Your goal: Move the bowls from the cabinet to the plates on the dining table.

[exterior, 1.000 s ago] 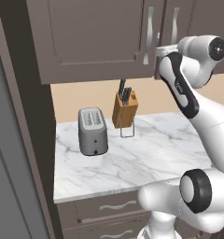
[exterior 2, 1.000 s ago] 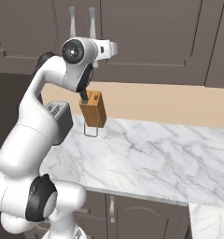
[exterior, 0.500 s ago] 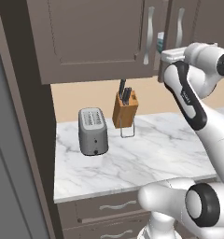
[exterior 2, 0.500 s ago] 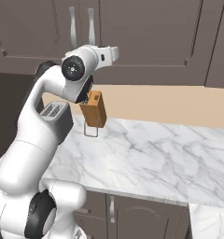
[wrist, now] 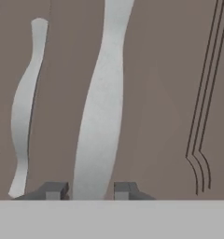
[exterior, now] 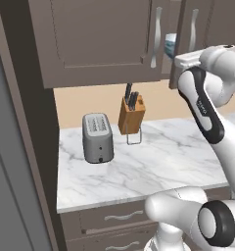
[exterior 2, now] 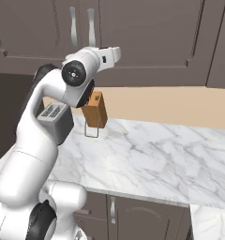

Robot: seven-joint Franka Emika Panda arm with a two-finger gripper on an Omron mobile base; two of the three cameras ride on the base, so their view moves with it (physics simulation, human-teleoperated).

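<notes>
The cabinet [exterior: 100, 44] is dark grey-brown with panelled doors and long curved silver handles. In the hand view my gripper [wrist: 90, 191] is shut on the lower end of the nearer handle [wrist: 97, 140], one fingertip on each side. In the left base view that handle [exterior: 192, 29] sits on the right-hand door, which stands slightly ajar. A blue-white sliver [exterior: 169, 44] shows in the gap; otherwise the bowls are hidden behind the doors. The plates and the dining table are out of view.
Below the cabinet a marble counter [exterior: 153, 162] carries a grey toaster [exterior: 97, 137] and a wooden knife block [exterior: 130, 115]. Drawers [exterior: 109, 218] sit under the counter. The left door's handle [wrist: 23, 112] hangs close beside the held one. A tall dark panel [exterior: 16, 147] stands at the left.
My hand has drawn slightly right and back from the cabinet face, and the arm's elbow has swung. The right-hand door's gap has widened a little.
</notes>
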